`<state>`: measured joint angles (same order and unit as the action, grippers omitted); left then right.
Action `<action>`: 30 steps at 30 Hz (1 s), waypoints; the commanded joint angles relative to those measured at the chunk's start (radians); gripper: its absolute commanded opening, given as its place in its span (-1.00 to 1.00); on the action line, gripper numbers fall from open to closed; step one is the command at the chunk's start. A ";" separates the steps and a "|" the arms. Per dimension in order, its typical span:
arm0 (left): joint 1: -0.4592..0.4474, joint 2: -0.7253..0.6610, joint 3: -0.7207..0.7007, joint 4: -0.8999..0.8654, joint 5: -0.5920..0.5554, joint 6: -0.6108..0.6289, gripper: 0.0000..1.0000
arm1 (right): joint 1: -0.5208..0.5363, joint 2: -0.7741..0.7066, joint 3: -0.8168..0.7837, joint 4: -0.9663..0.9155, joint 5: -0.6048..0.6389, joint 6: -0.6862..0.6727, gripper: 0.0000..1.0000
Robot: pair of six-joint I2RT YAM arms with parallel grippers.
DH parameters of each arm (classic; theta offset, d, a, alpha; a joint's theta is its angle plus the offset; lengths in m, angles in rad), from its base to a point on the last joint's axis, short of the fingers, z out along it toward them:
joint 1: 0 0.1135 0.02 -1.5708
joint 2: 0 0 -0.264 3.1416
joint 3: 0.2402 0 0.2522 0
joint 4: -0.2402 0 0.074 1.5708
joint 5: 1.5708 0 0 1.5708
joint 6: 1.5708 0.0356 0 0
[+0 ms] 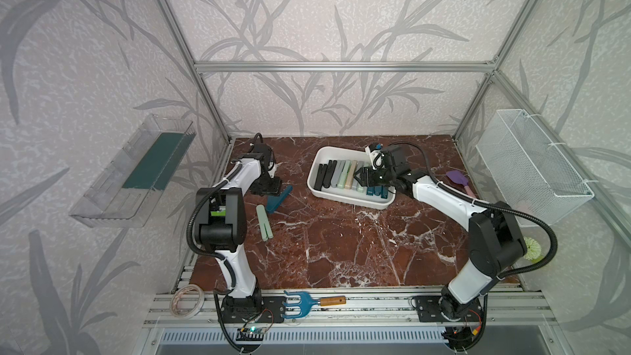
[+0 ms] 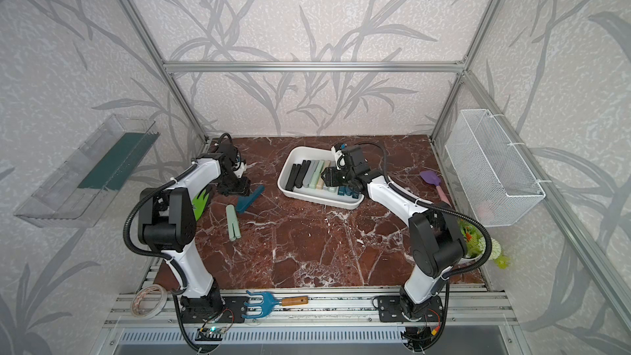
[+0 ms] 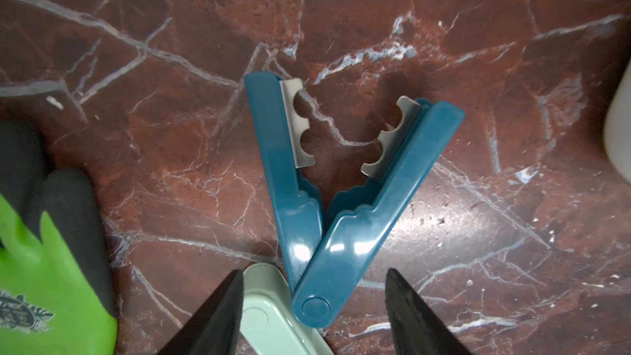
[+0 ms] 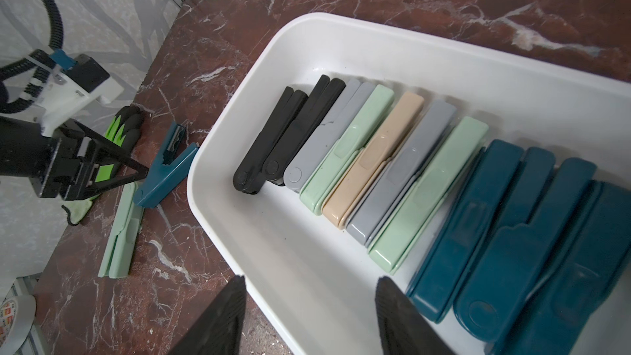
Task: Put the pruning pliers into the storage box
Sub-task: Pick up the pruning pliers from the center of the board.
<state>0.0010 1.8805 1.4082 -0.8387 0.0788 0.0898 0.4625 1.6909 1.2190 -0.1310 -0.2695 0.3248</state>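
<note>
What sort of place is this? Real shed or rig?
Probably a staged robot test cell, not a real shed: aluminium frame with wallpaper panels, marble-look tabletop, garden props like the hand rake.

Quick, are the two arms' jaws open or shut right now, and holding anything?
Left gripper: jaws open, holding nothing, above the open teal pliers.
Right gripper: jaws open, holding nothing, above the white box.

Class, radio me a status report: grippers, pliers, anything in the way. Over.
Left gripper open over teal pliers; right gripper open over box, empty. Teal splayed, mint pliers at its hinge, both on table; other pliers boxed. Glove nearby, clear.
</note>
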 commanded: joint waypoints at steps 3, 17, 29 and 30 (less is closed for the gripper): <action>-0.001 -0.082 -0.055 -0.013 -0.042 -0.040 0.32 | -0.004 -0.018 -0.005 0.037 -0.062 -0.007 0.28; -0.002 -0.414 -0.440 0.080 -0.081 -0.695 0.32 | 0.036 0.041 0.010 0.038 -0.105 -0.028 0.28; 0.005 -0.350 -0.568 0.207 -0.063 -0.682 0.30 | 0.065 0.048 0.016 0.013 -0.076 -0.041 0.27; 0.005 -0.339 -0.569 0.219 -0.058 -0.684 0.28 | 0.068 0.050 0.021 0.010 -0.073 -0.040 0.27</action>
<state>0.0013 1.5101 0.8574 -0.6670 0.0204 -0.5667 0.5240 1.7275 1.2198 -0.1024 -0.3550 0.2966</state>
